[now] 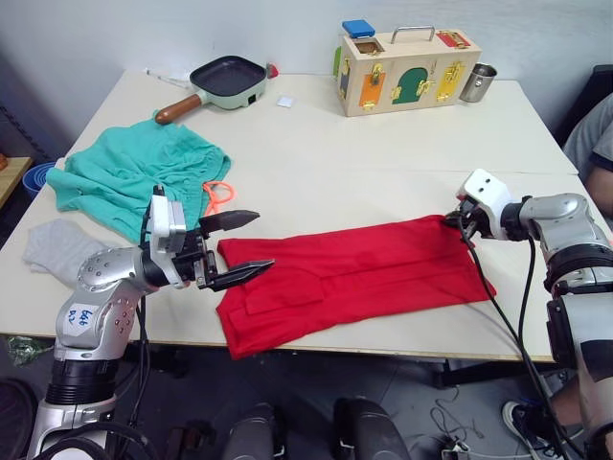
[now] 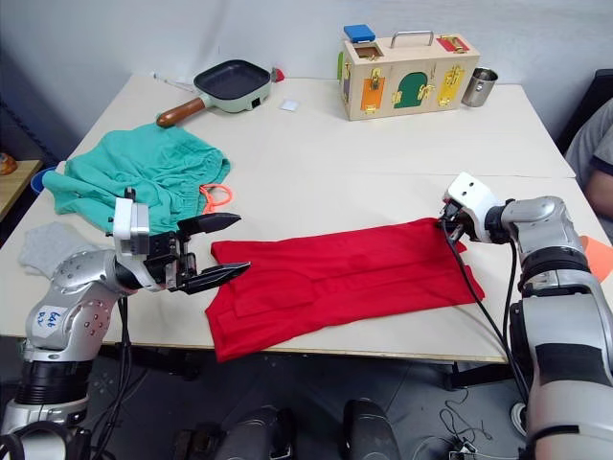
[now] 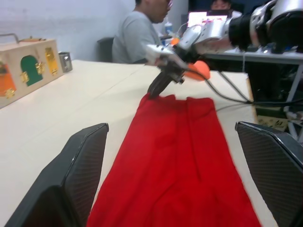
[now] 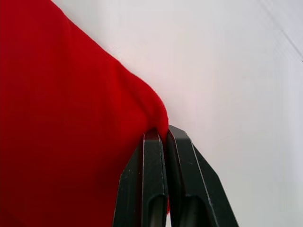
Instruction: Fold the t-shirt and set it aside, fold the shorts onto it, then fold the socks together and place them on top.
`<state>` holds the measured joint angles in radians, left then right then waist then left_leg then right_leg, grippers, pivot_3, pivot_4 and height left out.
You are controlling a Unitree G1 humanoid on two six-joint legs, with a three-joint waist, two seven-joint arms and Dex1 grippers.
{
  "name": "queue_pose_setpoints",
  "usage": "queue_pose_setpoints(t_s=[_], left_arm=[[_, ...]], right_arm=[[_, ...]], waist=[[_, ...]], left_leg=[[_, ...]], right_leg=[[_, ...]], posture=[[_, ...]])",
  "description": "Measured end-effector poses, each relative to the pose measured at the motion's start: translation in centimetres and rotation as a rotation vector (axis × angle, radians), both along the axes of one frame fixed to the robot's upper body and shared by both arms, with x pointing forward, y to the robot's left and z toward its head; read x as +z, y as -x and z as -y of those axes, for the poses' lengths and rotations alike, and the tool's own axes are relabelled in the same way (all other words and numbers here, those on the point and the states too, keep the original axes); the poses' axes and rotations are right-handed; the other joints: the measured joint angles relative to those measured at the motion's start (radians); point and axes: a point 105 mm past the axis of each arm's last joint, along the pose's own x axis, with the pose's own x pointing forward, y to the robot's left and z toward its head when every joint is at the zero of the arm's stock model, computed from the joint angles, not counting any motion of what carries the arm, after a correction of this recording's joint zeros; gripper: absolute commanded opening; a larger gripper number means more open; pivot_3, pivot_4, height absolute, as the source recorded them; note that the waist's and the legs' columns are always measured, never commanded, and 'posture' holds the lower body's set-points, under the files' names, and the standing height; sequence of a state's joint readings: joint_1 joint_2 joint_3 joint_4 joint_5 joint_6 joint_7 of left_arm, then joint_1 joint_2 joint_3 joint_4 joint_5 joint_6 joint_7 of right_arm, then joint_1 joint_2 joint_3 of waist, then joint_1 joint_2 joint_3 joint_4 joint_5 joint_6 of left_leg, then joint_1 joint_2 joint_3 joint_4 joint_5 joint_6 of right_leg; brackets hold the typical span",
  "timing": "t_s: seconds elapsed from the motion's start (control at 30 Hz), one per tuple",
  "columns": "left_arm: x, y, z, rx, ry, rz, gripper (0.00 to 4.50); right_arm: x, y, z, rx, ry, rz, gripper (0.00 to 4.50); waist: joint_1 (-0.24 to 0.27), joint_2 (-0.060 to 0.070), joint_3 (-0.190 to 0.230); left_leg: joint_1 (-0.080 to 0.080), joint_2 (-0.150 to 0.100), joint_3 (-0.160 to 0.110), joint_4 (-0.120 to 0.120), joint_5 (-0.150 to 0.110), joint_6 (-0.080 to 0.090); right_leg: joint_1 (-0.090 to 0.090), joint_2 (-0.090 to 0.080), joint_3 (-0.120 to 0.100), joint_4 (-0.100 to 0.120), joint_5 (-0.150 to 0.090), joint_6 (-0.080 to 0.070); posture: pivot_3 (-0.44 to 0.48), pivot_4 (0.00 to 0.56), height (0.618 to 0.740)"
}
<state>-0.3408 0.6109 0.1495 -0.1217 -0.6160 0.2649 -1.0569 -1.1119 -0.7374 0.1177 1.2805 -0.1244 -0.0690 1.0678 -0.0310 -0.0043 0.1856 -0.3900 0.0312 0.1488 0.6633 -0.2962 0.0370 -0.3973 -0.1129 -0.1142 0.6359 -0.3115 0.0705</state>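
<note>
Nearest the front edge of the counter, the t-shirt lies folded into a long red strip running from left to right. The left pincer hovers at the strip's left end, its two black fingers spread wide and released, with nothing between them. At the strip's far right corner, the right pincer is clenched on the t-shirt, a small peak of red cloth pinched between its fingers. Left of the strip, the grey socks lie near the counter's left edge. Just behind them spread the teal shorts, the orange drawstring showing at their right side. Farther back stand a frying pan, a wooden latch box and a metal cup.
</note>
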Motion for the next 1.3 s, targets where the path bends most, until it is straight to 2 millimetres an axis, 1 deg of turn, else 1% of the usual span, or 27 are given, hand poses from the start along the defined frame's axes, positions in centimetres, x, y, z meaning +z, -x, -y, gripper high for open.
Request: queue_pose_setpoints(t_s=[0.03, 0.1, 0.23, 0.3, 0.33, 0.4, 0.47, 0.53, 0.57, 0.63, 0.73, 0.8, 0.87, 0.93, 1.03, 1.2, 1.3], left_arm=[[-0.1, -0.1, -0.2, 0.01, -0.003, -0.001, 4.5], [-0.4, -0.2, -0.6, 0.029, -0.014, -0.003, 4.5], [-1.0, -0.2, -1.4, 0.067, -0.04, -0.003, 4.5], [-1.1, -0.5, -1.9, 0.095, -0.048, 0.001, 4.5], [-1.4, -0.8, -2.3, 0.117, -0.064, -0.004, 4.5], [-2.1, -1.6, -3.5, 0.178, -0.094, -0.027, 4.5], [-2.8, -2.5, -4.6, 0.241, -0.125, -0.062, 4.5], [-3.2, -3.6, -5.4, 0.298, -0.16, -0.09, 4.5], [-3.4, -4.0, -6.0, 0.327, -0.173, -0.108, 4.5], [-3.8, -4.4, -6.5, 0.352, -0.2, -0.124, 4.5], [-4.5, -5.6, -6.3, 0.345, -0.241, -0.164, 4.5], [-4.9, -6.5, -6.1, 0.341, -0.265, -0.193, 4.5], [-5.2, -7.4, -5.7, 0.332, -0.282, -0.208, 4.5], [-5.4, -8.2, -4.9, 0.31, -0.292, -0.21, 4.5], [-5.8, -9.2, -4.0, 0.288, -0.303, -0.229, 4.5], [-6.8, -9.7, -3.0, 0.268, -0.337, -0.267, 4.5], [-7.4, -9.7, -2.9, 0.264, -0.363, -0.301, 4.5]], right_arm=[[0.3, 0.0, 0.0, -0.003, -0.033, 0.004, 0.65], [0.9, 0.1, 0.3, -0.006, -0.076, 0.024, 1.3], [3.2, 0.7, 2.5, -0.061, -0.141, 0.104, 2.69], [3.9, 1.8, 4.1, -0.086, -0.183, 0.093, 3.4], [4.1, 2.8, 5.1, -0.089, -0.21, 0.07, 3.75], [3.7, 5.1, 6.6, -0.089, -0.261, 0.004, 4.47], [2.7, 7.0, 7.0, -0.072, -0.302, -0.06, 4.49], [1.0, 9.1, 7.0, -0.071, -0.309, -0.091, 4.49], [0.1, 10.0, 6.9, -0.081, -0.318, -0.114, 4.49], [-1.1, 11.7, 6.8, -0.119, -0.331, -0.139, 4.49], [-2.0, 13.9, 6.8, -0.229, -0.363, -0.177, 4.49], [-2.8, 14.8, 6.3, -0.288, -0.397, -0.222, 4.49], [-3.4, 15.0, 5.8, -0.333, -0.431, -0.254, 4.49], [-3.9, 15.0, 5.2, -0.359, -0.452, -0.275, 4.49], [-4.2, 14.9, 4.6, -0.385, -0.45, -0.281, 4.49], [-4.5, 14.0, 3.6, -0.423, -0.48, -0.274, 4.49], [-4.6, 13.6, 2.9, -0.419, -0.483, -0.271, 4.49]], waist=[[0.0, 0.0, 0.0], [0.0, 0.0, 0.0], [0.003, 0.001, 0.001], [0.005, 0.001, 0.001], [0.007, 0.001, 0.001], [0.007, 0.001, 0.001], [0.004, 0.001, 0.001], [0.005, 0.001, 0.001], [0.003, 0.001, 0.001], [0.003, 0.003, 0.001], [0.007, 0.002, 0.001], [0.009, 0.002, 0.001], [0.01, 0.002, 0.001], [0.01, 0.002, 0.001], [0.007, 0.001, 0.001], [0.001, -0.009, -0.001], [0.0, -0.012, -0.002]], left_leg=[[0.0, 0.0, 0.0, 0.0, 0.0, 0.0], [0.0, 0.0, 0.0, 0.0, 0.0, 0.0], [0.0, 0.0, 0.0, 0.0, 0.0, 0.0], [0.0, 0.0, -0.001, 0.0, 0.0, 0.0], [0.0, 0.0, -0.001, 0.0, 0.0, 0.0], [0.0, 0.0, -0.001, -0.001, 0.0, 0.0], [0.0, 0.0, -0.001, -0.001, 0.0, 0.0], [0.0, 0.001, -0.002, -0.001, 0.0, 0.0], [0.001, 0.001, -0.001, -0.002, -0.001, 0.0], [0.001, 0.0, -0.001, -0.003, -0.001, 0.0], [0.001, 0.0, -0.002, -0.003, -0.001, 0.0], [0.001, 0.0, -0.002, -0.003, -0.001, 0.0], [0.001, -0.001, -0.002, -0.003, -0.001, 0.0], [0.001, 0.0, -0.002, -0.003, -0.002, 0.0], [0.001, 0.0, -0.001, -0.003, -0.002, 0.0], [0.001, 0.0, -0.001, -0.002, -0.001, 0.001], [0.001, 0.0, -0.001, -0.002, -0.001, 0.001]], right_leg=[[0.0, 0.0, 0.0, 0.0, 0.0, 0.0], [0.0, 0.0, 0.0, 0.0, 0.0, 0.0], [0.0, 0.0, 0.0, -0.001, 0.0, 0.0], [0.0, 0.0, 0.0, -0.002, 0.0, 0.0], [0.0, -0.001, 0.0, -0.002, 0.0, 0.0], [0.0, -0.001, -0.001, -0.003, 0.0, 0.0], [0.0, -0.001, -0.001, -0.003, 0.0, 0.0], [0.0, -0.001, -0.002, -0.003, 0.0, 0.0], [0.0, -0.001, -0.001, -0.002, 0.0, 0.0], [0.0, -0.001, -0.001, -0.003, 0.0, 0.0], [0.0, -0.001, -0.001, -0.003, 0.0, 0.0], [0.0, -0.001, -0.001, -0.002, 0.0, 0.0], [0.0, -0.002, -0.001, -0.002, 0.0, 0.001], [-0.001, -0.002, -0.001, -0.002, 0.0, 0.001], [-0.001, -0.001, -0.002, -0.002, 0.0, 0.001], [-0.001, -0.001, -0.001, -0.001, 0.0, 0.001], [-0.001, -0.001, -0.001, -0.001, 0.0, 0.001]], posture=[[0.0, 0.15, 0.74], [0.0, 0.15, 0.74], [0.0, 0.15, 0.74], [0.0, 0.15, 0.74], [0.0, 0.15, 0.74], [0.0, 0.15, 0.74], [0.0, 0.15, 0.74], [0.0, 0.15, 0.74], [0.0, 0.15, 0.74], [0.0, 0.15, 0.74], [0.0, 0.15, 0.74], [0.0, 0.15, 0.74], [0.0, 0.15, 0.74], [0.0, 0.15, 0.74], [0.0, 0.15, 0.74], [0.0, 0.15, 0.74], [0.0, 0.15, 0.74]])
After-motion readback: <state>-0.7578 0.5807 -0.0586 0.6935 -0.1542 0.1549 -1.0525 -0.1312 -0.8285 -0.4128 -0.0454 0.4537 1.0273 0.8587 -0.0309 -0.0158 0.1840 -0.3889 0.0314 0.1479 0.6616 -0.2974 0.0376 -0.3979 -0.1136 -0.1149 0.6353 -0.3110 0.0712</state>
